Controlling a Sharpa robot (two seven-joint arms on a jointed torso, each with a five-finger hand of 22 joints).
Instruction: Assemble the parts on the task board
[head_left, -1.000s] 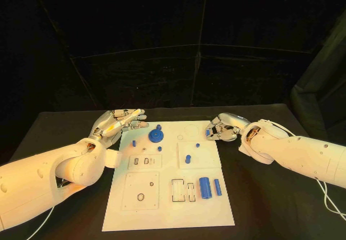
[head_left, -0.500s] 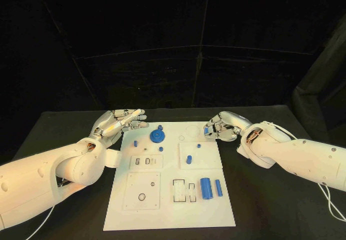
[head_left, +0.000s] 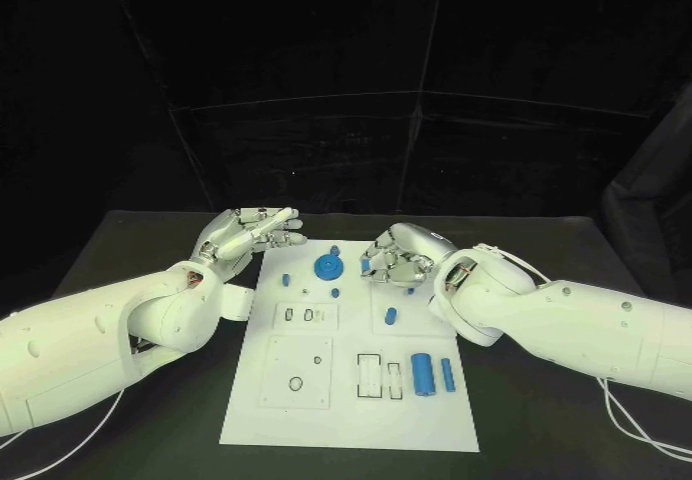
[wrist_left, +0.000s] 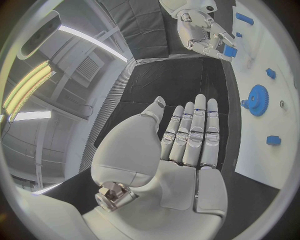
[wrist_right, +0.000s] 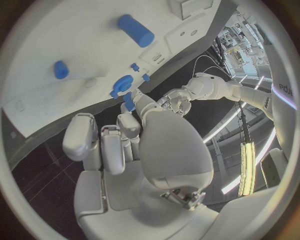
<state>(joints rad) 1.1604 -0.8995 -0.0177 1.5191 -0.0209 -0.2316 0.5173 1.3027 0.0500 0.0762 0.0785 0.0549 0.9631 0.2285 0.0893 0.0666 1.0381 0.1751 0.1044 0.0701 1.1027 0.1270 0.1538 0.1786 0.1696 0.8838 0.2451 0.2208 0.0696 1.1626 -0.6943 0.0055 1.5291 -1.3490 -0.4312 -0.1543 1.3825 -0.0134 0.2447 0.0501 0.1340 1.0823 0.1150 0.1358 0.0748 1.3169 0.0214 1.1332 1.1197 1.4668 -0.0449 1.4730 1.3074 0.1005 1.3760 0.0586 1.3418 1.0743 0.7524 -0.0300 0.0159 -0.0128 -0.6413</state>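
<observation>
The white task board (head_left: 353, 400) lies mid-table. Near its far end lies a blue gear (head_left: 329, 267), with small blue pegs (head_left: 286, 280) beside it. A short peg (head_left: 392, 319) stands mid-board, and a thick blue cylinder (head_left: 421, 374) with a thin one (head_left: 447, 374) lies nearer me. My right hand (head_left: 400, 255) hovers over the board's far end, just right of the gear, pinching a small blue part (wrist_right: 128, 101) at its fingertips; the same part (wrist_left: 229, 51) shows in the left wrist view. My left hand (head_left: 253, 232) is open off the far left corner, fingers straight and holding nothing.
The black table (head_left: 130, 250) surrounds the board on all sides. Recessed slots (head_left: 378, 377) and an oval hole (head_left: 296, 384) mark the near half of the board. My two forearms flank the board's left and right edges.
The head camera has shifted. My right hand has moved from the board's far right corner inward over the board, towards the gear, still pinching the blue part. The left hand stays put.
</observation>
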